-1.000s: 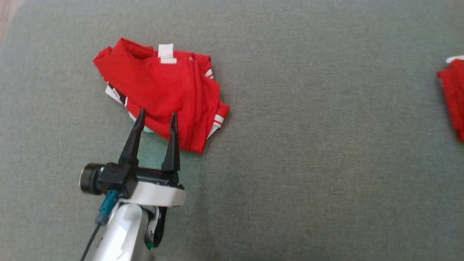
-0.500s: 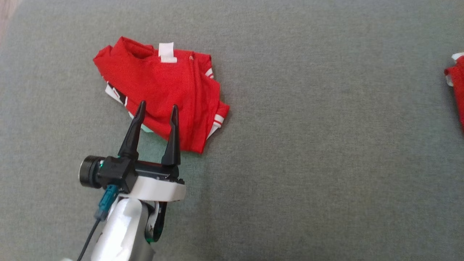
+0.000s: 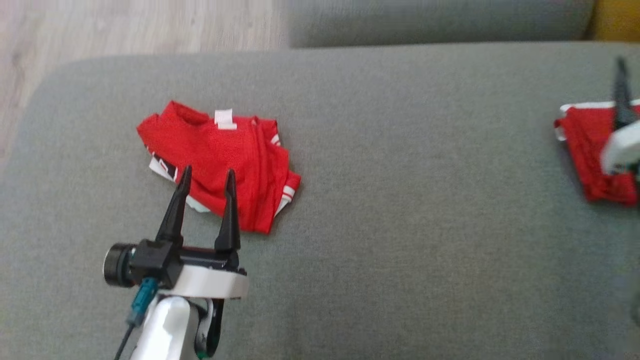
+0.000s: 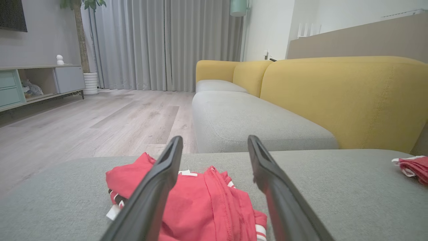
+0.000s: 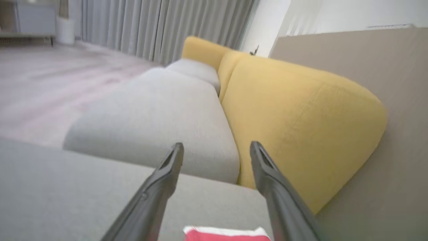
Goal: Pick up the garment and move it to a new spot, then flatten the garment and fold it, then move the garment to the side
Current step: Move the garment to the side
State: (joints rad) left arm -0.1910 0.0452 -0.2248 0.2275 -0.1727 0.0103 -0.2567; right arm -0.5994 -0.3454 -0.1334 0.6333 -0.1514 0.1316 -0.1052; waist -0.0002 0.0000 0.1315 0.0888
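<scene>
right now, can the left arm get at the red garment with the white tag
Probably yes. The left gripper is open and points straight at the red garment, whose near edge lies right by its tips. Nothing on the grey cushion stands between them.

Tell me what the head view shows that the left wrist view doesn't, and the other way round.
Head view's own: the right gripper, blurred, in front of the second red garment near the right edge, and the left arm's pale wrist. Left wrist view's own: the grey curtains and a low cabinet. Shared: the left gripper, open, pointing at the folded red garment on the grey cushion, the second red garment, the yellow sofa back, and the wood floor.
</scene>
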